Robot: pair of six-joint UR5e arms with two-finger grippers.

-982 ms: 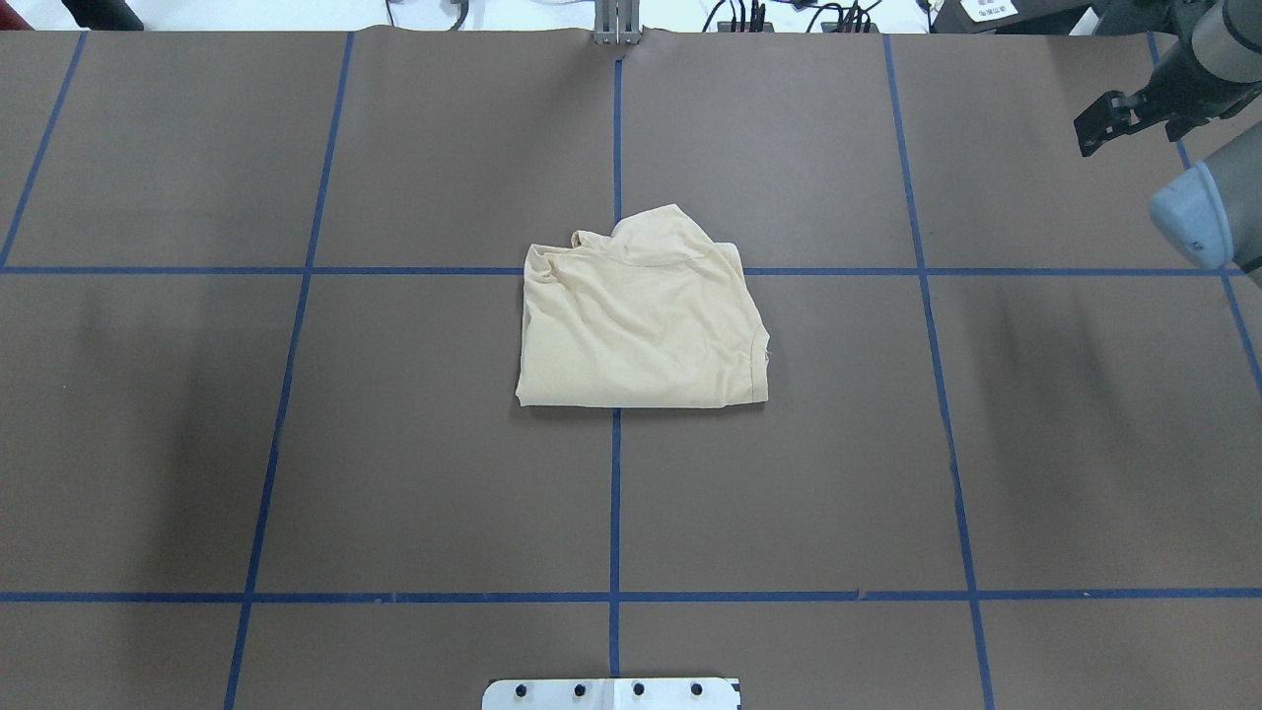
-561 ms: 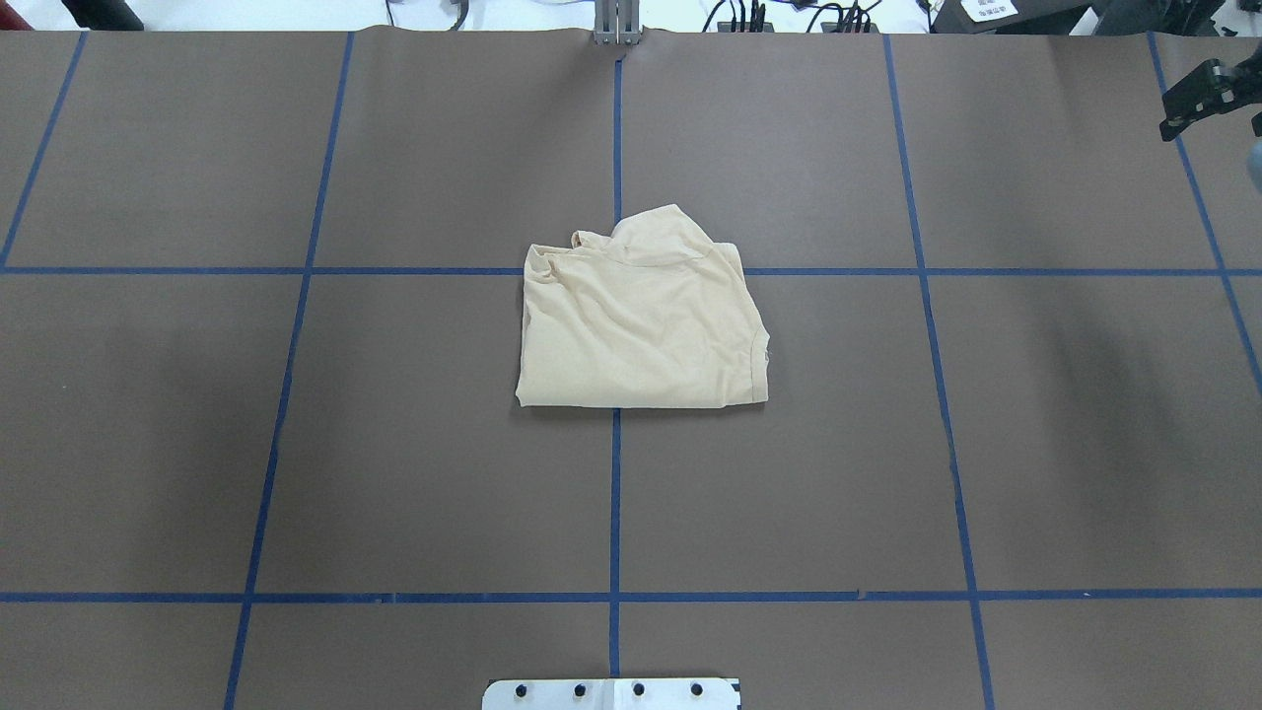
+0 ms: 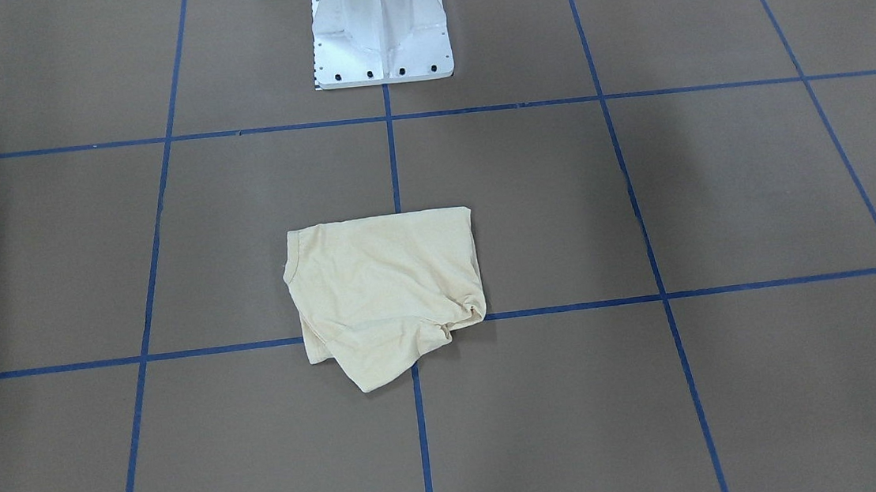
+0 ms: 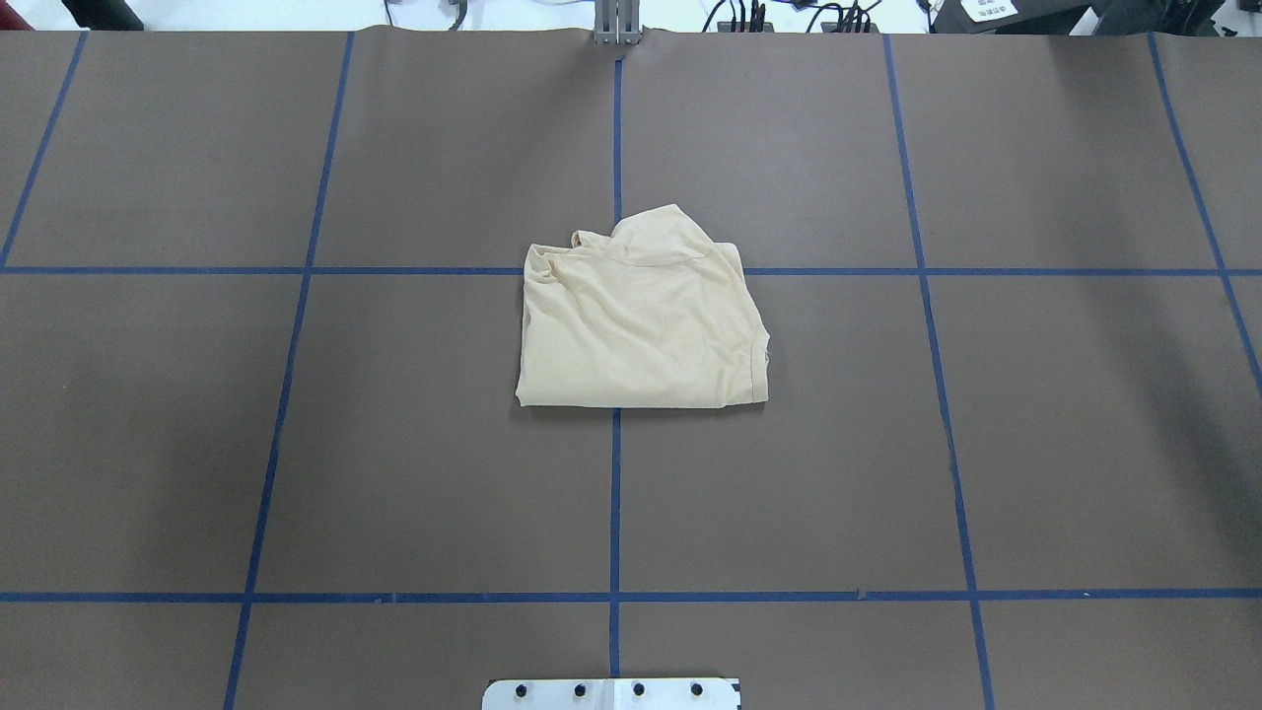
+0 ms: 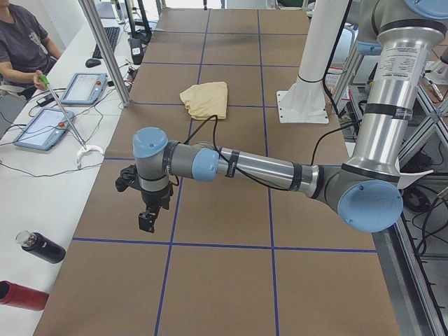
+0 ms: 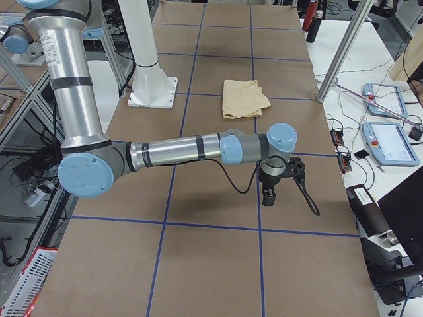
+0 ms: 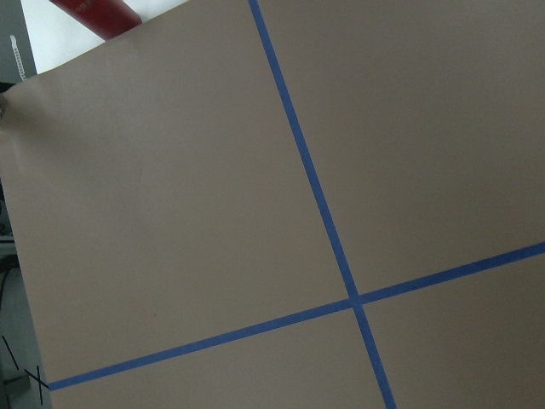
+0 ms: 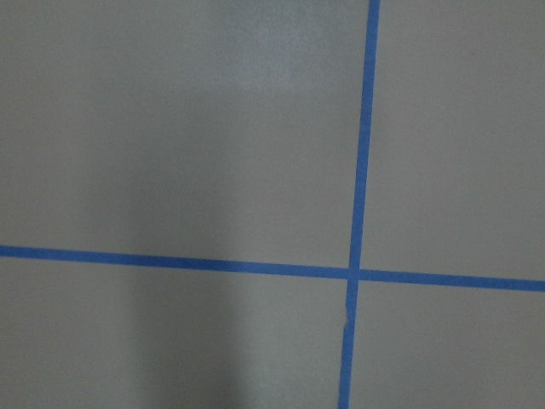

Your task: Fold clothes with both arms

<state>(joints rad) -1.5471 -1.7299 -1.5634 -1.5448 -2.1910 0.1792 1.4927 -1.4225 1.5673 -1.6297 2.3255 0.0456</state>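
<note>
shirt sits folded in a compact, roughly square packet mid-surface. it straddles the centre tape line, out in front of the pedestal. near edge is straight and parallel to the robot's front. far edge is lumpy, with 1 flap poking past the cross tape. packet is slightly wider side to side than deep, so its long axis runs arm to arm.

left claw hangs pointing down over bare surface near the left end. right claw does the same near the right end. both show only in the side views, so i cannot tell whether either is wide or narrow. no cloth hangs from either. wrist views show only tape and brown cover.

key relation: shirt is well apart from both claws, inboard of each, about midway between the 2. neither arm is clearly nearer.

judgement: fold looks essentially done. if the far flap needs tidying, it lies on the robot's right of the centre line, so the right arm is slightly favoured and must swing inward first.
</note>
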